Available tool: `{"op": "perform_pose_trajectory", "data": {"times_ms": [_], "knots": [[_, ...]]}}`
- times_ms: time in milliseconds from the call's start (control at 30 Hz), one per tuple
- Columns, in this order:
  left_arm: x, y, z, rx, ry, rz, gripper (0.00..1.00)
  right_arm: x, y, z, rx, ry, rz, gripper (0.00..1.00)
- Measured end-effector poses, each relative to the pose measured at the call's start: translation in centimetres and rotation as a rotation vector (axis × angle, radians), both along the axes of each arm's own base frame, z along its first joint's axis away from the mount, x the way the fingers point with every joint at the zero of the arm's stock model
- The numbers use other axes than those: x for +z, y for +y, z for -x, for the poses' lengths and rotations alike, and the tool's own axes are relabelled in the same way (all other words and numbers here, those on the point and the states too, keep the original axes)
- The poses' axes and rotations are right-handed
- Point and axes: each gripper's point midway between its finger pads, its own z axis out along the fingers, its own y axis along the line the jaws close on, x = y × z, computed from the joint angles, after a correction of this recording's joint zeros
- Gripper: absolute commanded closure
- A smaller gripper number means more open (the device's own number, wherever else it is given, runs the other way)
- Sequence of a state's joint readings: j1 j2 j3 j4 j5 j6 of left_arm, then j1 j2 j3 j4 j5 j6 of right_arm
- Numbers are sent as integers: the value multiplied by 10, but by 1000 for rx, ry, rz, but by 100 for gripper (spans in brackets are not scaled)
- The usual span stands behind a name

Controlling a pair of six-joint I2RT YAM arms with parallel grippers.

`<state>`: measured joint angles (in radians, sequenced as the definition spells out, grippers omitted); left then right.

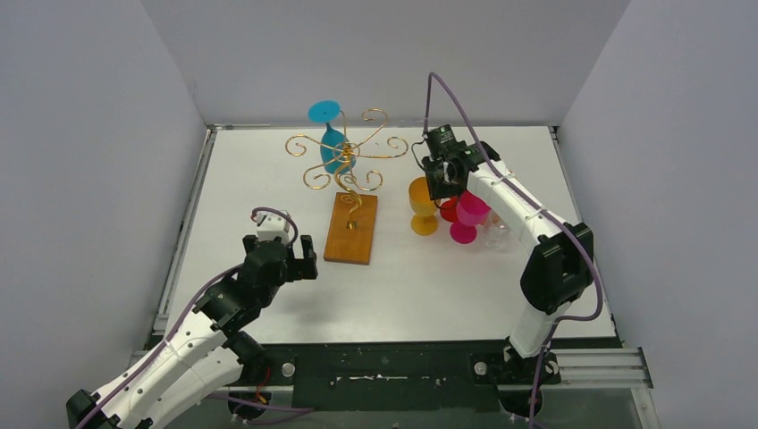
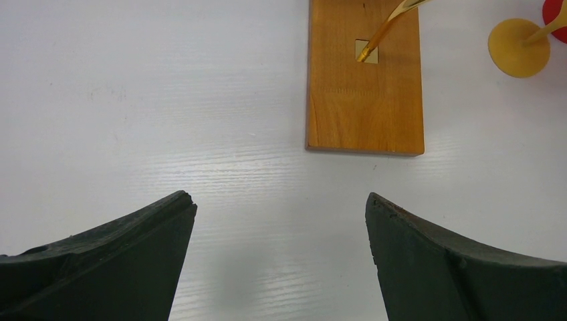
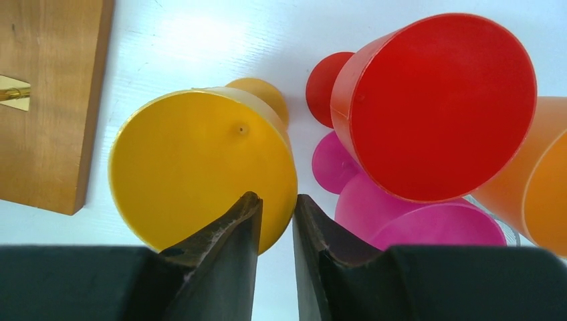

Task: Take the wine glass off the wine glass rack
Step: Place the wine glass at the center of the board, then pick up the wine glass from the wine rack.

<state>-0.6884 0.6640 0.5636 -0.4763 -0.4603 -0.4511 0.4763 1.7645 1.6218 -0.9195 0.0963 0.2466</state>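
The gold wire wine glass rack (image 1: 347, 154) stands on its wooden base (image 1: 350, 229) mid-table. A blue wine glass (image 1: 332, 134) hangs upside down from one far arm. My right gripper (image 1: 444, 185) hovers right of the rack, over an upright yellow wine glass (image 1: 423, 206). In the right wrist view that gripper (image 3: 276, 199) is open only a little, and the rim of the yellow glass (image 3: 200, 167) runs through the narrow gap without being pinched. My left gripper (image 1: 295, 259) is wide open and holds nothing. It hangs (image 2: 281, 200) over bare table just off the front left corner of the wooden base (image 2: 364, 100).
Right of the yellow glass stand a red glass (image 3: 434, 107), a pink glass (image 3: 428, 231) and an orange glass (image 3: 535, 174), packed close under the right arm. White walls close in the table on three sides.
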Motion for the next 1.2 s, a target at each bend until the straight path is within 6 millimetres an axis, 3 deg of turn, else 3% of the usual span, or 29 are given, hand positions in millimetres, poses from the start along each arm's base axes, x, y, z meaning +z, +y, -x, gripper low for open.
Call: {"op": "perform_pose_trajectory", "data": {"times_ms": [133, 233, 300, 567, 800, 1033, 1133, 1200], "knots": [[-2, 0, 0, 0, 6, -5, 3, 7, 3, -2, 5, -11, -15, 70], [-2, 0, 0, 0, 7, -6, 3, 16, 4, -3, 7, -26, -28, 56], [-2, 0, 0, 0, 8, -6, 3, 24, 5, -2, 5, -43, -41, 52], [-3, 0, 0, 0, 10, -8, 3, 72, 5, 12, 10, -147, -139, 40], [-1, -1, 0, -2, 4, 0, 3, 117, 2, 59, 13, -334, -373, 1], [-6, -6, 3, -33, 54, 34, 3, 115, -10, 106, -55, -471, -607, 0], [-2, 0, -6, -15, 96, 88, 3, 122, -12, 112, -85, -488, -657, 0], [14, 7, -21, 3, 115, 168, 3, 125, -15, 113, -136, -483, -684, 0]]}}
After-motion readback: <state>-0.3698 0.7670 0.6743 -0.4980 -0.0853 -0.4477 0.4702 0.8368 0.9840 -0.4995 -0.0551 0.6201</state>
